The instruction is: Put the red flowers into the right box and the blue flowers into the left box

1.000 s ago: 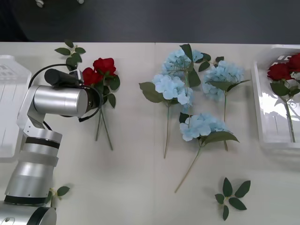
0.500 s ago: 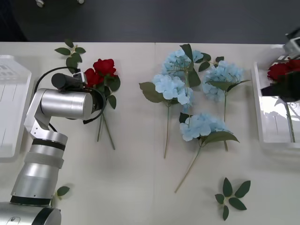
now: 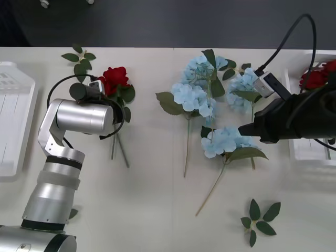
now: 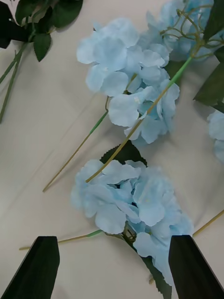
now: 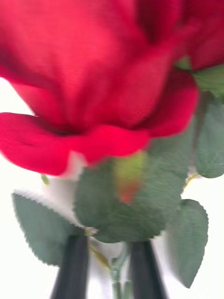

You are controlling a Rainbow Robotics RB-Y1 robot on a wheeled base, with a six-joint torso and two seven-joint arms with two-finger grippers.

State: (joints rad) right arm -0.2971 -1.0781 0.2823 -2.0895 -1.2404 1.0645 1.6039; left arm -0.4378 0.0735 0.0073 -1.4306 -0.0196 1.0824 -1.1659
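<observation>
Two red flowers (image 3: 114, 80) lie on the desk (image 3: 152, 199) by my left gripper (image 5: 108, 268), fingers closing around a stem. Right gripper (image 4: 114, 266) hangs open over the blue flowers (image 4: 130, 198). Crossed stems could snag and drag a neighbour along.

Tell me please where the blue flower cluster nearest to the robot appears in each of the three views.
Front view: the nearest blue flower cluster lies right of centre on the table, just left of the right claw.
Right wrist view: the same cluster is low in the picture, above the gap between the open black fingers.
Left wrist view: not in it; a red rose is there.
Shared landmark: the neighbouring blue cluster.
</observation>
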